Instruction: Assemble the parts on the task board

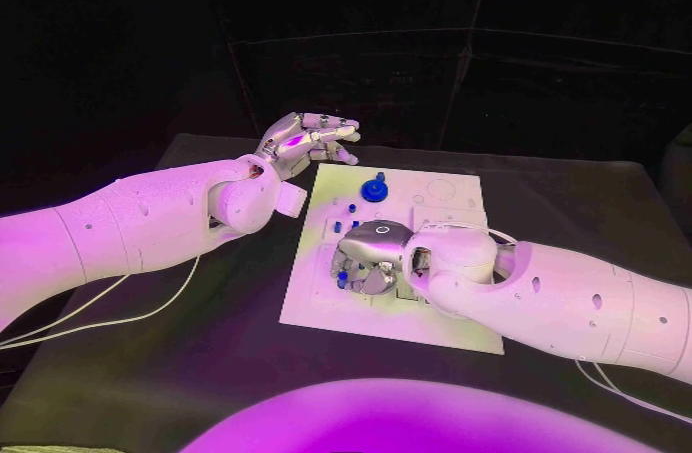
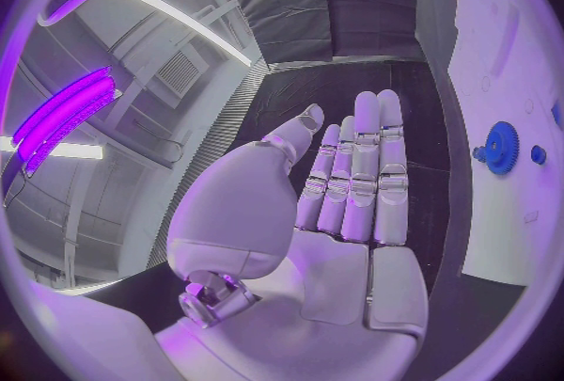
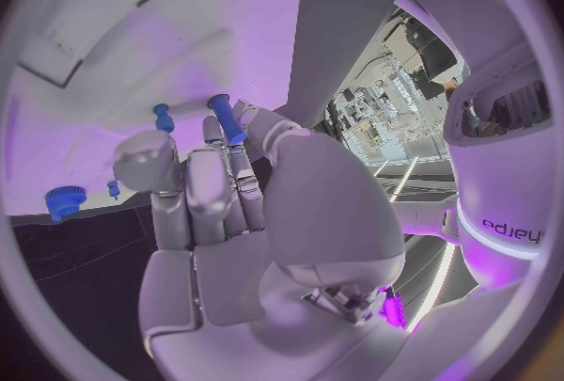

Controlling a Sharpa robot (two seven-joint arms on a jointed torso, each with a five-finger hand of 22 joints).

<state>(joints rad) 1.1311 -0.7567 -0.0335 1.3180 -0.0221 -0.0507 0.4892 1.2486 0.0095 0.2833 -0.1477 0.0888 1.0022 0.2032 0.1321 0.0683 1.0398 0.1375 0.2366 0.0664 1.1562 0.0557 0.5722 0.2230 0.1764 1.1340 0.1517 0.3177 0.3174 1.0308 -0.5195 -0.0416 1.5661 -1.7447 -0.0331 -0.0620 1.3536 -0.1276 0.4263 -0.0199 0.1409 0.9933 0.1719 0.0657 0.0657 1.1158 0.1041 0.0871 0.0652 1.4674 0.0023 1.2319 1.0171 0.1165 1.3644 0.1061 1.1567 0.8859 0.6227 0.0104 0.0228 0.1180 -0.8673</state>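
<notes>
Two hands are at work over the black table [image 1: 188,373], and the nearer is the right hand [image 1: 378,256], bent down over the near-left part of the task board [image 1: 433,323]. From its wrist I can see a slim blue peg [image 3: 226,118] standing in the board beside its thumb and fingers [image 3: 241,176], which are not closed on it; the peg's long axis runs outward along the fingers, its tip set in the board's white face. A second, shorter blue pin [image 3: 163,117] stands in the board just beside it. I judge these pegs to be light, hard plastic, stiff but smooth enough to slip or twist in metal fingers, so the shaft is best pinched at its middle, with the tip left free to find its hole.

Farther along, near the board's far-left edge, a blue gear [image 1: 376,187] stands on its post, its axis upright. It looks just as light and rigid, best taken by its toothed rim.

Beyond that, past the board's far-left corner, the left hand [image 1: 306,138] hovers over the table holding nothing, fingers extended side by side and thumb apart.
</notes>
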